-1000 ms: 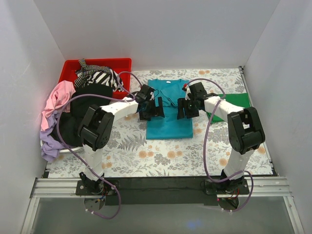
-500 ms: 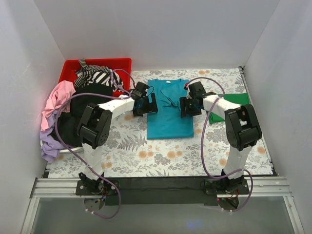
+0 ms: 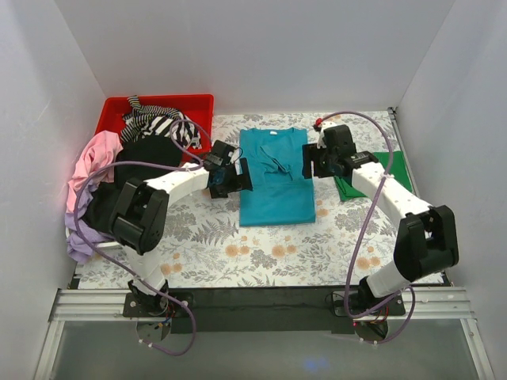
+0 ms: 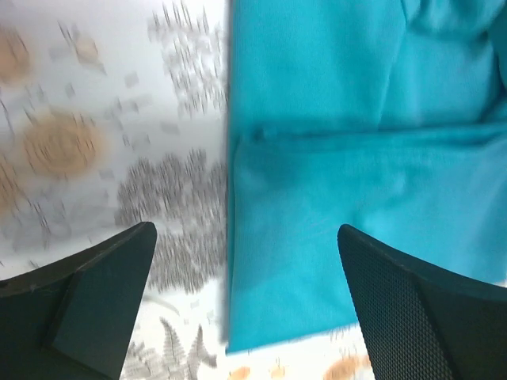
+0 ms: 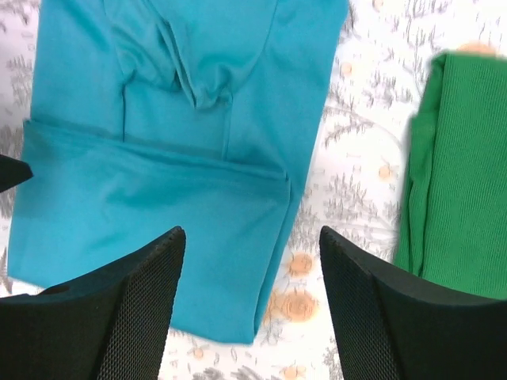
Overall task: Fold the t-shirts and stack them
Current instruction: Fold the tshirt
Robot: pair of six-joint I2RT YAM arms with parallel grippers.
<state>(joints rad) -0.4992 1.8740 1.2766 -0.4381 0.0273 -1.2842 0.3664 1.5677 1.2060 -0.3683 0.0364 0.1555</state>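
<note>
One teal t-shirt (image 3: 273,190) lies flat at the middle of the floral table (image 3: 261,253), its sleeves folded inward to make a narrow strip, apparently ready for a crosswise fold. The left gripper (image 4: 245,233) and right gripper (image 5: 252,233) hover over its opposite long edges, jaws apart and empty. A folded green t-shirt (image 5: 459,174) lies just to the right, presumably the stack's base.

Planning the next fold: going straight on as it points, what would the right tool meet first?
Likely the teal t-shirt, near its right edge; the open right tool points down at it, height unclear.
</note>
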